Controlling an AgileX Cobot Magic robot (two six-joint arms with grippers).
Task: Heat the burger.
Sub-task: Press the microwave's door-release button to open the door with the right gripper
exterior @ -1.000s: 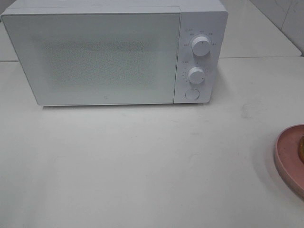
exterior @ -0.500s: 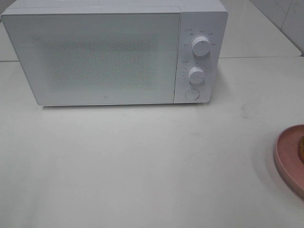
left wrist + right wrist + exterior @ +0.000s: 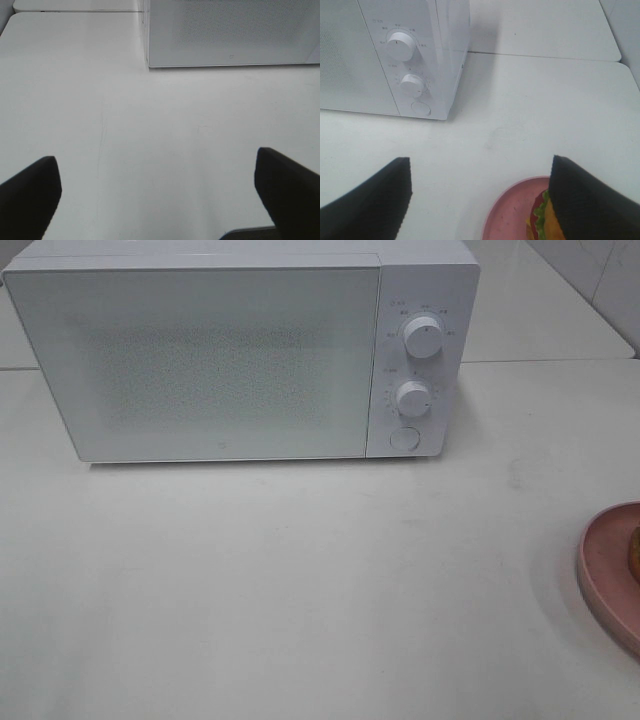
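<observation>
The burger [image 3: 541, 223] lies on a pink plate [image 3: 506, 216]; I see its green lettuce, red layer and orange-brown bun, partly hidden behind one finger of my right gripper [image 3: 481, 165]. That gripper hangs open over the table just short of the plate, holding nothing. In the exterior high view only a sliver of the burger [image 3: 635, 552] shows on the plate [image 3: 607, 570] at the right edge, and neither arm appears. My left gripper [image 3: 156, 167] is open and empty above bare table, facing the white microwave [image 3: 230, 30].
The microwave [image 3: 220, 360] stands at the back of the white table with its door closed. Its panel on the right carries two knobs [image 3: 424, 337] [image 3: 412, 398] and a round button [image 3: 403, 438]. A table seam runs behind it.
</observation>
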